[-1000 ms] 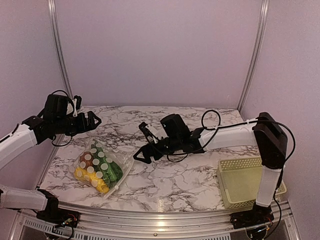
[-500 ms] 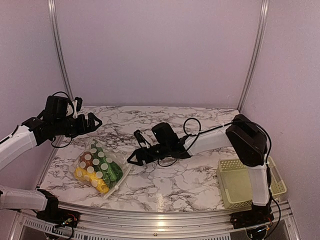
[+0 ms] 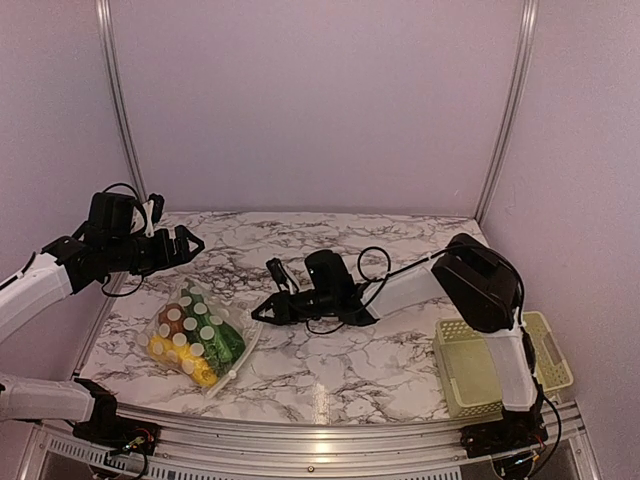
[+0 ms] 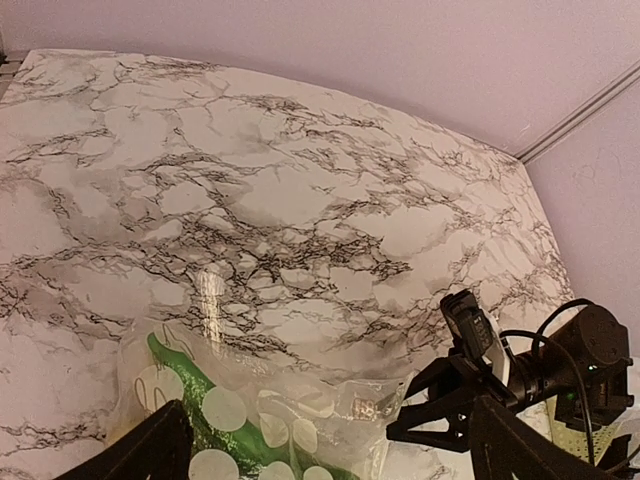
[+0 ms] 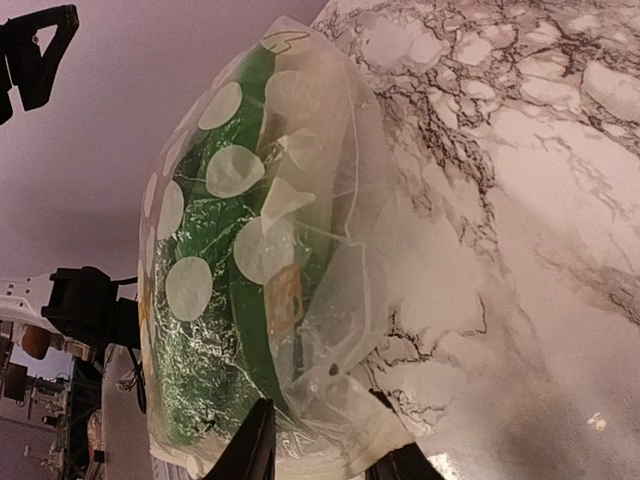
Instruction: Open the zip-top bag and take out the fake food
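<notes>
The zip-top bag (image 3: 190, 330) is seen lying on the left part of the surface (image 3: 350, 365), towards the front edge. The fake food (image 5: 200, 350) (green pieces, with yellow and brown ones showing in the overhead view) is all held inside it, and nothing is seen lying outside. No opening can be made out along the bag's edge, so it is judged not yet opened.

The right hand (image 3: 266, 292) is stretched low across the surface, its fingers closing around the bag's right corner. In the right wrist view that corner lies in the gap between the fingers, though contact cannot be confirmed. The left hand (image 3: 186, 243) is held above the far end of the bag, fingers apart, gripping nothing. A lattice basket (image 3: 500, 365) stands well apart at the right.

Gripping, unzipping and emptying are all judged to remain.
</notes>
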{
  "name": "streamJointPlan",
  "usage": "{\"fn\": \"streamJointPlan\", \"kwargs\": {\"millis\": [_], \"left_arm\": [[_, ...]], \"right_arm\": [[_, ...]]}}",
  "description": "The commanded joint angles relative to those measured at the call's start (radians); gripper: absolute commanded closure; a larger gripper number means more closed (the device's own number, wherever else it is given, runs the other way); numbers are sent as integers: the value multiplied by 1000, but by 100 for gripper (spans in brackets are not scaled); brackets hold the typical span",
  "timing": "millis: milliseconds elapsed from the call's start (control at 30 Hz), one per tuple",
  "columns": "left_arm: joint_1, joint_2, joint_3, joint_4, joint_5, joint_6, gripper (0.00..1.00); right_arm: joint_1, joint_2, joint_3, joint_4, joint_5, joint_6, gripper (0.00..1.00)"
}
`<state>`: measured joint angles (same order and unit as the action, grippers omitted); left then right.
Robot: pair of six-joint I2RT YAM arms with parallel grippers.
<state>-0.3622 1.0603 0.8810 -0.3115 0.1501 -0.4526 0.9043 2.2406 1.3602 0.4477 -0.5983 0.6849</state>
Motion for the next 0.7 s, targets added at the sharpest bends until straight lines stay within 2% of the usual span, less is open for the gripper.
{"fn": "streamJointPlan", "kwargs": {"millis": [0,67,100,267,367,667], "left_arm": [[-4,-6,-12,15,14,7,1],[-4,-9,-13,15,14,11,1],[-4,-11,-13,15,14,16,1],[-4,-18,-10,19,25,36,1],[-4,-27,-10,29,38,38,1],[-4,-56,-13,49,49,47,1]], "right_arm": [[-24,17,14,120,-47,81,86],[-34,-5,4,126,-45,83,98],[-38,-19,0,123,-42,79,100],[-57,-116,4,48,-30,9,100],[-62,-178,49,-55,-23,-69,100],[-70,-281,287,-488,22,-333,100]]}}
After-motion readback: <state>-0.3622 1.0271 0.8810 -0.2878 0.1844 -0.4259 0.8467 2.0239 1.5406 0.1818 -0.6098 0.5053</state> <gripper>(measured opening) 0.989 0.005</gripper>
